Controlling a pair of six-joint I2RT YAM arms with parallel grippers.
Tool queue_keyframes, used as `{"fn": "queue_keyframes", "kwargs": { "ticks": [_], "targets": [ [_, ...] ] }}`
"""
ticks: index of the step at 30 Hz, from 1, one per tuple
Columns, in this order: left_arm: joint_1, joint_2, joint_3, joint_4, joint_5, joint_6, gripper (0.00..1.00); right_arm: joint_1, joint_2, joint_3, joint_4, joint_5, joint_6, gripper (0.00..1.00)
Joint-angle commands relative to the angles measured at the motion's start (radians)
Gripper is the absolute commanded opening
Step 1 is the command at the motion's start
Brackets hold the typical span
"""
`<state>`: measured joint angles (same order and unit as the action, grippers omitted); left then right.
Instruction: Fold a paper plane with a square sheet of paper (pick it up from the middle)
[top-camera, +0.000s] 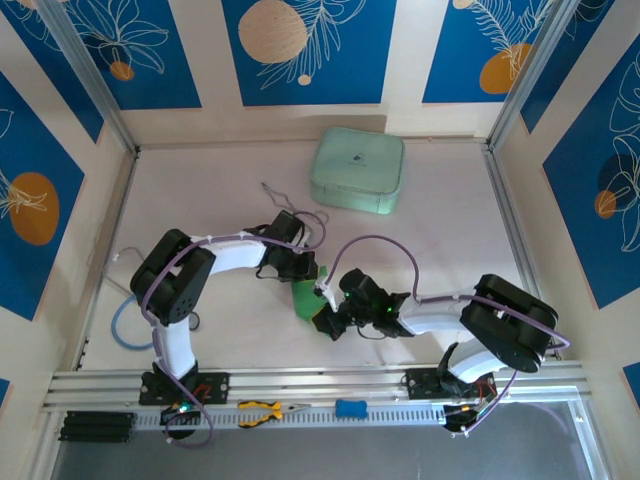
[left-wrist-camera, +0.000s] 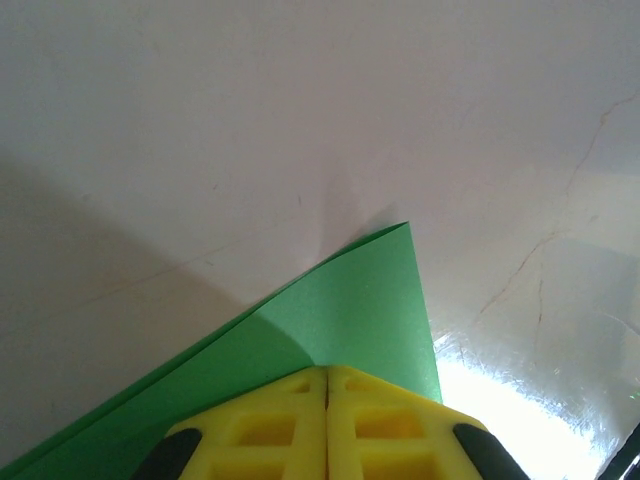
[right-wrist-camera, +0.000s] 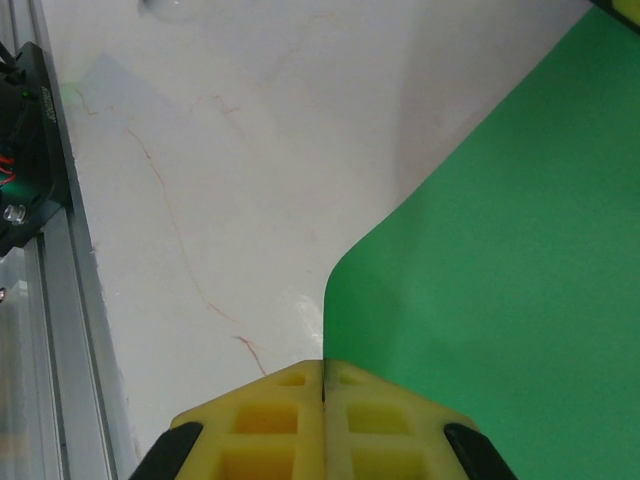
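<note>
Thin, smooth green square sheet of paper (left-wrist-camera: 350, 300), pointed corner free over white table (left-wrist-camera: 250, 120), pinched by closed left gripper (left-wrist-camera: 327, 372) and closed right gripper (right-wrist-camera: 323, 365).

Square sheet of paper (left-wrist-camera: 340, 320) is thin green paper, matt with a slight satin sheen. Pads on the left gripper (left-wrist-camera: 327, 372) and right gripper (right-wrist-camera: 323, 366) are yellow moulded plastic, dull finish, waffle pockets. Table (left-wrist-camera: 200, 120) is smooth white with hairline cracks and a glossy glare patch. Rail (right-wrist-camera: 75, 350) looks like brushed aluminium.

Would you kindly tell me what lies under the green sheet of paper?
Pale table shows around the green sheet, shadowed beneath its lifted edge; whatever lies directly underneath is covered.
</note>
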<state>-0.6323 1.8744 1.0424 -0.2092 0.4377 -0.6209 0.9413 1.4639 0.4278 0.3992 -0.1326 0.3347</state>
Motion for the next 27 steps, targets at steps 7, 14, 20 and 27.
{"fn": "queue_keyframes", "kwargs": {
  "ticks": [7,14,20,27],
  "targets": [
    [0.006,0.039,-0.022,-0.024,-0.014,0.041,0.09,-0.065,0.027,0.044,-0.022,-0.064,0.003,0.03],
    [0.006,0.038,-0.017,-0.024,-0.009,0.049,0.09,-0.108,0.04,0.051,-0.028,-0.05,0.005,0.04],
    [0.007,0.037,-0.018,-0.023,-0.008,0.048,0.09,-0.114,0.062,0.053,-0.021,-0.022,0.016,0.04],
    [0.006,0.031,-0.024,-0.021,-0.01,0.042,0.09,-0.115,0.064,0.043,-0.012,0.022,0.03,0.04]
  ]
}}
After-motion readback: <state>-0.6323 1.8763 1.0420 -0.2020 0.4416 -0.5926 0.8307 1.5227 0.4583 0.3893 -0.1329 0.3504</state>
